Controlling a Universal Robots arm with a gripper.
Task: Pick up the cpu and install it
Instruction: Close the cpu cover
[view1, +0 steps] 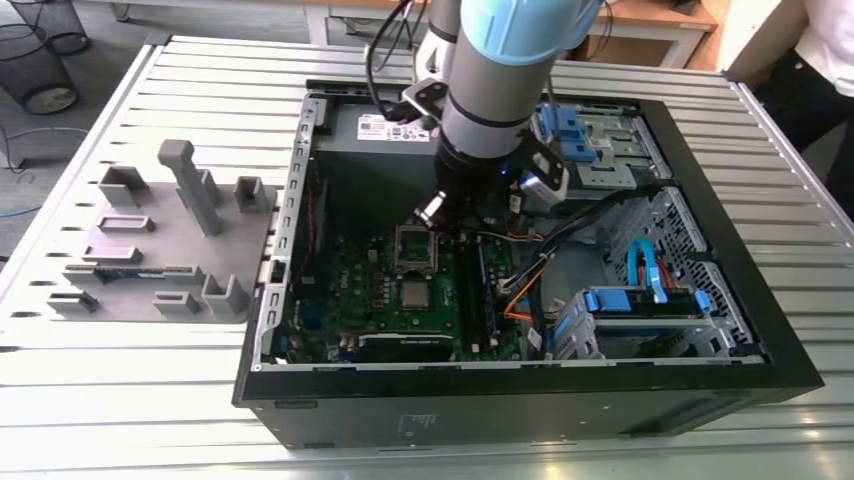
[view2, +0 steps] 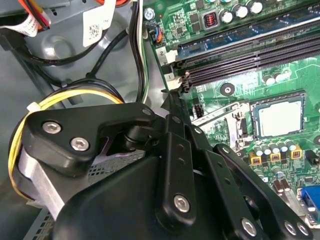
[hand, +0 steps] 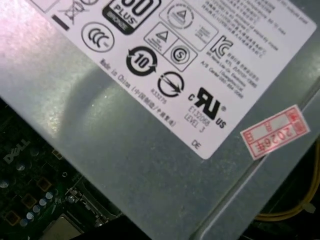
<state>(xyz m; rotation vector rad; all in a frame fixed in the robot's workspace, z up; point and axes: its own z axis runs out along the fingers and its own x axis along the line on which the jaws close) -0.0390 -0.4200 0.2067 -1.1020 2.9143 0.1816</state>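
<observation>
Well — cpu: lay flat on the motherboard inside the open case, just on the near side of the socket frame in the exterior view.
Gripper: hung over the far end of the socket frame, apart from the cpu.
Jaws: closed, with nothing between them.
Handling: probably light, stiff and thin, with a fragile underside — best taken by two opposite edges and kept level.
Hidden: whether the cpu sat fully in its socket; the arm covered the far part of the board.
</observation>
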